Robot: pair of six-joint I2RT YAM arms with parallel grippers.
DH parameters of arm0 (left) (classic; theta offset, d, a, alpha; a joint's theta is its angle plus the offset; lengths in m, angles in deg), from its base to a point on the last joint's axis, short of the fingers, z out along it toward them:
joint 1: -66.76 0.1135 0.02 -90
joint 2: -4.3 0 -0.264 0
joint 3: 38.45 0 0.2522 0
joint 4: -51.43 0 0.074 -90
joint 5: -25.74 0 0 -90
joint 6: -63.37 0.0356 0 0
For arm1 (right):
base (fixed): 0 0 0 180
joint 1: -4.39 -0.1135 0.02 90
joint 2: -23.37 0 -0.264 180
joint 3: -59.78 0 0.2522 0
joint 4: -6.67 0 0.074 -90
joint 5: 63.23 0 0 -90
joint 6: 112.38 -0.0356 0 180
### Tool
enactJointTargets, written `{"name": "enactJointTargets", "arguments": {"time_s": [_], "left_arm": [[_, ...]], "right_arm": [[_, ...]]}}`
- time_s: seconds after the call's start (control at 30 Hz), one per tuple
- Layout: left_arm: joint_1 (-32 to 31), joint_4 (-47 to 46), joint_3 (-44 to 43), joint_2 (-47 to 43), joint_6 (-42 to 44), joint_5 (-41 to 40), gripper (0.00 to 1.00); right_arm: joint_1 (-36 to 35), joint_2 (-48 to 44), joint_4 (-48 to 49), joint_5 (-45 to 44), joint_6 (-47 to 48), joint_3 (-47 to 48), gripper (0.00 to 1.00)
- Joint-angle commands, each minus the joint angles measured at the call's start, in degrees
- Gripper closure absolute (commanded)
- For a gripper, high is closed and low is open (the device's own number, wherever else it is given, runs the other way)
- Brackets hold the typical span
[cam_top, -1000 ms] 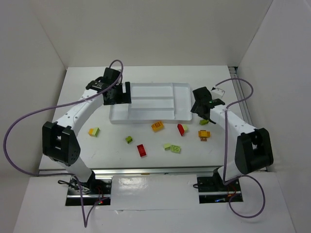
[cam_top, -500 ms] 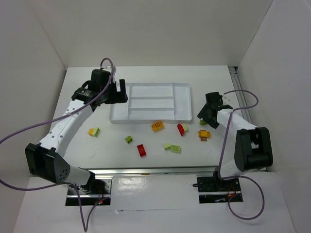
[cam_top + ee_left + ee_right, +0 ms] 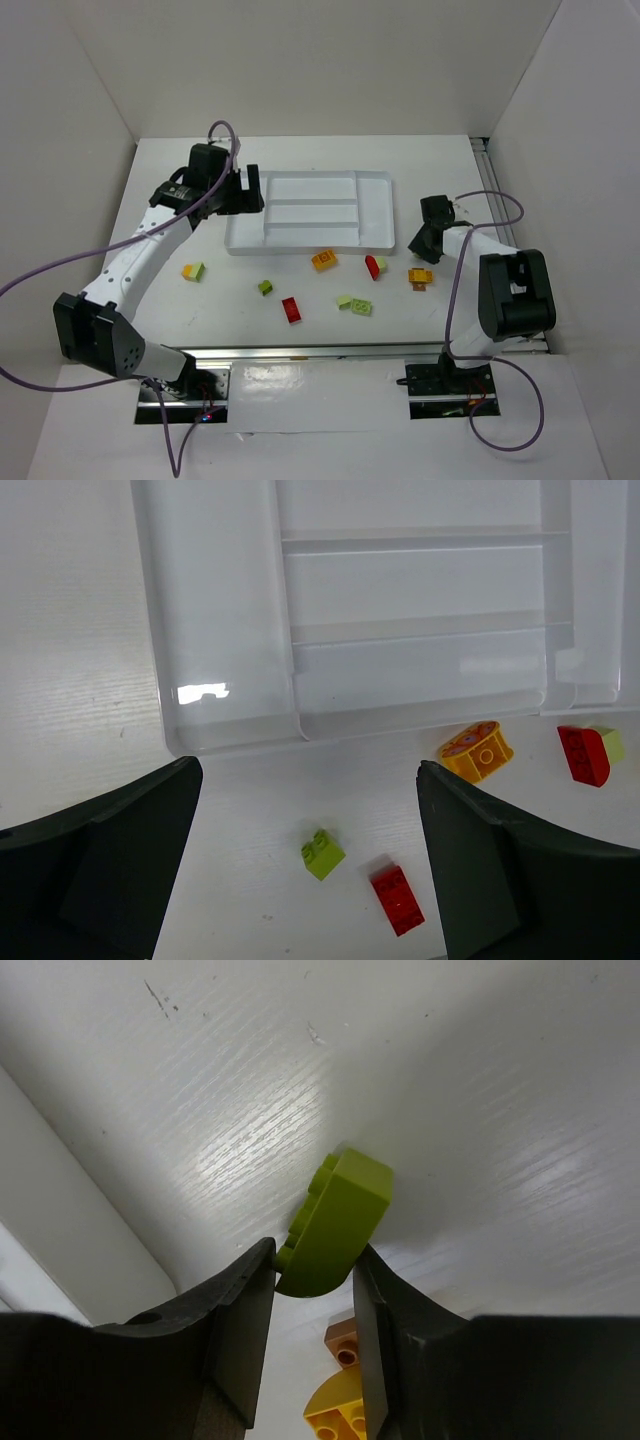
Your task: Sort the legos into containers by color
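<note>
Pinching a lime green brick (image 3: 335, 1222) between its two fingers, the right pincer (image 3: 312, 1260) sits low over the tabletop (image 3: 480, 1080), just beside the right end of the white tray (image 3: 375, 178). The left pincer (image 3: 308, 772) is spread wide (its dark fingers are far apart) over the tray's left end. An orange brick (image 3: 323, 261) and a red brick (image 3: 291, 309) lie on the tabletop in front of the tray.

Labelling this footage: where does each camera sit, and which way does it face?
Top external: above and behind, looking down at the table; left arm and right arm show.
Left wrist: above the tray, facing down; open left pincer frames it.
Right wrist: close to the table; right pincer shut on lime lego.
Shared: top and left wrist both show the orange lego.
</note>
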Motion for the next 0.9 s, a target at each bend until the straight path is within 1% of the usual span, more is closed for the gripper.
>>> {"name": "enactJointTargets", "arguments": {"time_s": [0.0,0.13,0.2,0.3,0.33,0.43,0.47,0.5,0.57,0.6,0.67,0.7,0.73,0.77,0.8,0.83,0.87], "left_arm": [[-0.1,-1.5,0.3,0.3,0.2,0.3,0.0],[-0.1,-1.5,-0.2,0.8,0.2,0.8,0.0],[-0.1,-0.8,-0.9,1.3,0.2,1.3,0.0],[-0.1,0.4,-1.9,1.3,0.2,1.3,0.0],[-0.1,0.4,-1.9,0.7,0.2,0.4,0.0],[-0.1,1.5,-1.9,0.1,-1.0,-2.3,0.0],[-0.1,1.5,-1.9,0.1,-1.0,-3.0,0.0],[-0.1,2.3,-1.9,0.1,-1.6,-4.0,0.0],[-0.1,3.0,-2.5,0.1,-2.9,-5.2,0.0],[-0.1,3.0,-2.6,0.1,-4.1,-5.7,0.0],[-0.1,3.7,-2.6,-0.4,-4.8,-6.8,0.0],[-0.1,3.7,-2.6,-0.4,-4.8,-7.3,0.0],[-0.1,3.7,-2.6,-1.1,-4.8,-7.3,0.0],[-0.1,4.3,-2.6,-1.1,-4.8,-7.3,0.0],[-0.1,4.3,-2.6,-1.8,-4.8,-7.3,0.0],[-0.1,4.3,-2.6,-2.4,-4.8,-6.7,0.0],[-0.1,4.3,-2.0,-2.4,-4.8,-6.7,0.0]], "right_arm": [[0.3,-1.9,1.3,-4.1,1.1,0.3,0.59],[-1.0,-3.2,0.0,-6.5,2.7,2.3,0.67],[-1.5,-3.7,-0.6,-7.1,3.3,4.0,0.68],[-4.5,-3.7,-2.9,-9.5,4.5,7.6,0.68],[-6.7,-3.7,-3.4,-10.2,5.1,8.6,0.71],[-12.9,-3.7,-4.0,-14.5,7.5,14.2,0.71],[-14.3,-1.9,-4.6,-15.1,8.1,16.0,0.71],[-15.4,-0.9,-4.6,-15.1,9.2,20.0,0.71],[-17.5,1.7,-4.6,-12.0,9.8,23.8,0.71],[-18.0,4.5,-3.0,-11.4,11.3,27.3,0.71],[-18.7,7.9,-1.4,-9.3,12.6,31.0,0.71],[-18.7,12.1,-0.5,-8.2,13.3,33.1,0.71],[-18.7,14.5,-0.5,-7.1,13.3,38.4,0.71],[-18.7,17.0,-0.5,-5.7,13.9,41.3,0.71],[-18.7,21.8,-1.8,-3.5,13.9,44.1,0.71],[-19.3,24.1,-1.8,-2.4,14.4,49.4,0.71],[-19.3,26.0,-2.5,-0.2,15.1,52.0,0.71]]}}
